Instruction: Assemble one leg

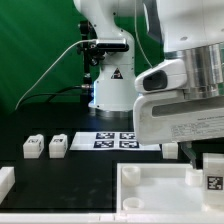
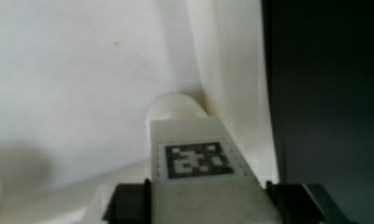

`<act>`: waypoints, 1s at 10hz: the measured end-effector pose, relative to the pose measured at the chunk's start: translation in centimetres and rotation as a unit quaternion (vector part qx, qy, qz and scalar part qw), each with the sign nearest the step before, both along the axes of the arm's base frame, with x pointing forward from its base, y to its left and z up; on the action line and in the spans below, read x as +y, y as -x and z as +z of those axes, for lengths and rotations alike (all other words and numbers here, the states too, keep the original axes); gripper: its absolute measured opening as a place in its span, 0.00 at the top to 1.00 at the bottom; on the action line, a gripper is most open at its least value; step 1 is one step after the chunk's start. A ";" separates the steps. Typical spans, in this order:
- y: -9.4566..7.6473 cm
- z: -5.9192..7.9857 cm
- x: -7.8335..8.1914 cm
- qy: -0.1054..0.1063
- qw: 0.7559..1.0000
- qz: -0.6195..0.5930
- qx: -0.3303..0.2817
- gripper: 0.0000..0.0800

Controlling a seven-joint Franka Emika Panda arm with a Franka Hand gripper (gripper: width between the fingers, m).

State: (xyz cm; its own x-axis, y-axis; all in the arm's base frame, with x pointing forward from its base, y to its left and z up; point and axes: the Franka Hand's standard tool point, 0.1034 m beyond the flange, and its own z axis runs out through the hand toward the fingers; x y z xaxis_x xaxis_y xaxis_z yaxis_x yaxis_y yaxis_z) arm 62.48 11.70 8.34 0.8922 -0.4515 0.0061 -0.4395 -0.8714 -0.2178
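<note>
Hand [image 2: 209,202] clamped on leg [image 2: 198,150], pointing down over white panel [image 1: 150,192]

Leg [image 1: 212,166] cut by exterior view's right edge; end effector fingers [image 2: 131,205] cropped in wrist view.

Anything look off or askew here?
Nothing stands out. The gripper holds the leg between its fingers, its far end near the raised edge of the panel. Two spare legs stand side by side on the table near the marker board. No damage visible.

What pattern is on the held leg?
The leg carries a black-and-white square tag; clearest in wrist view.
</note>
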 end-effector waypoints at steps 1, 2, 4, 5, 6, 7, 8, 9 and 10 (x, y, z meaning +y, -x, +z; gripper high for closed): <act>-0.1 0.0 0.0 -0.014 0.995 -0.102 0.014 0.62; -0.1 0.0 -0.2 -0.035 0.980 -0.192 0.028 0.62; -0.1 -0.1 -0.1 -0.073 0.942 -0.322 0.061 0.62; 0.0 -0.1 0.0 -0.084 0.926 -0.362 0.073 0.62; 0.0 -0.1 0.2 -0.094 0.902 -0.412 0.087 0.62; 0.0 -0.1 0.2 -0.092 0.909 -0.399 0.084 0.62; 0.0 -0.1 0.2 -0.091 0.911 -0.393 0.082 0.50; 0.0 -0.1 0.2 -0.089 0.921 -0.371 0.077 0.33; 0.2 -0.3 0.2 -0.083 0.933 -0.343 0.073 0.23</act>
